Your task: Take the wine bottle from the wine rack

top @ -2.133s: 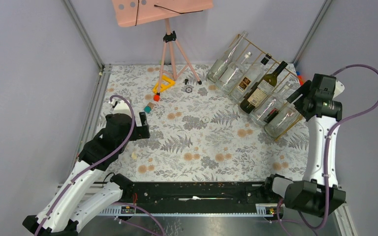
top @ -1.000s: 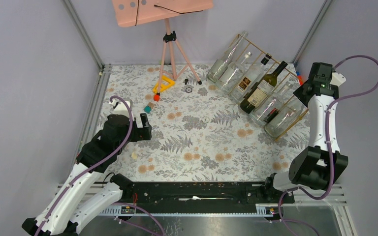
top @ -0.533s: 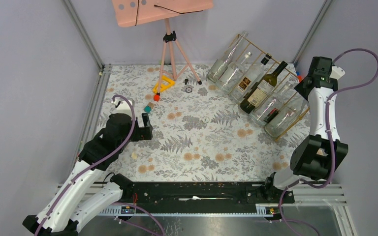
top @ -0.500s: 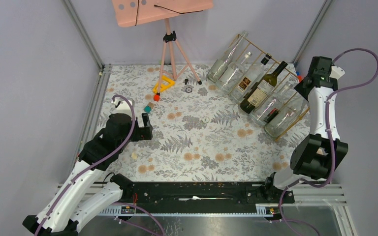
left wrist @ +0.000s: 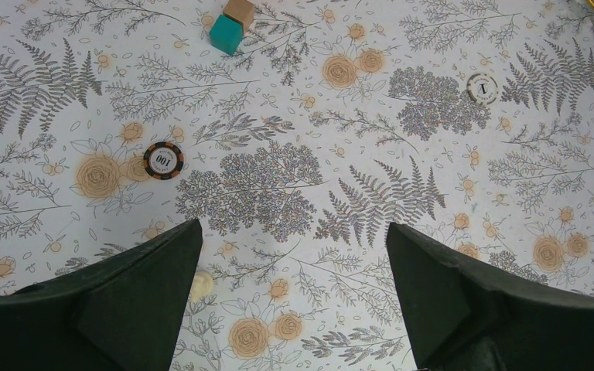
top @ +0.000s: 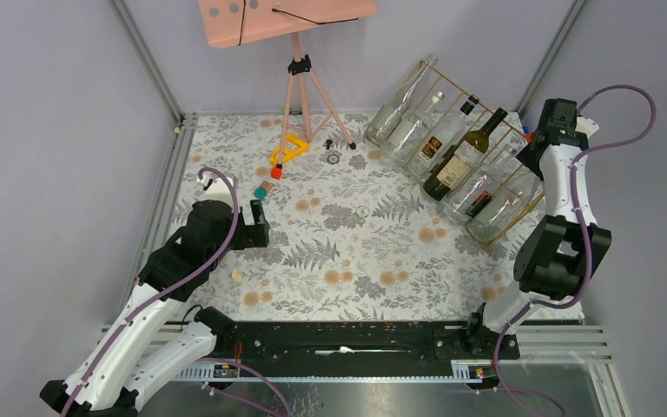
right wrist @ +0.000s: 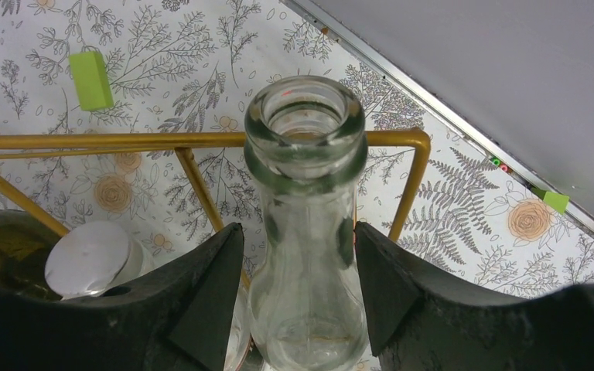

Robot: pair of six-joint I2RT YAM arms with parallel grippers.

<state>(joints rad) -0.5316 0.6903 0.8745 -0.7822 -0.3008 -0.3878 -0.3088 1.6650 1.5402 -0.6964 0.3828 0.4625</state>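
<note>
From above, the right arm's own wrist hides its fingers at the far right end of the gold wire wine rack. Small blue and orange bits by the right wall sit mostly behind it. The flat pink board is cut off by the far edge.

In the right wrist view, the clear glass bottle runs off the near edge between the fingers of the right gripper; whether they touch its neck cannot be told. A dark green bottle is cropped at the left.

In the left wrist view, a tan block is cropped at the far edge. A small cream thing is half hidden behind a finger of the left gripper.
</note>
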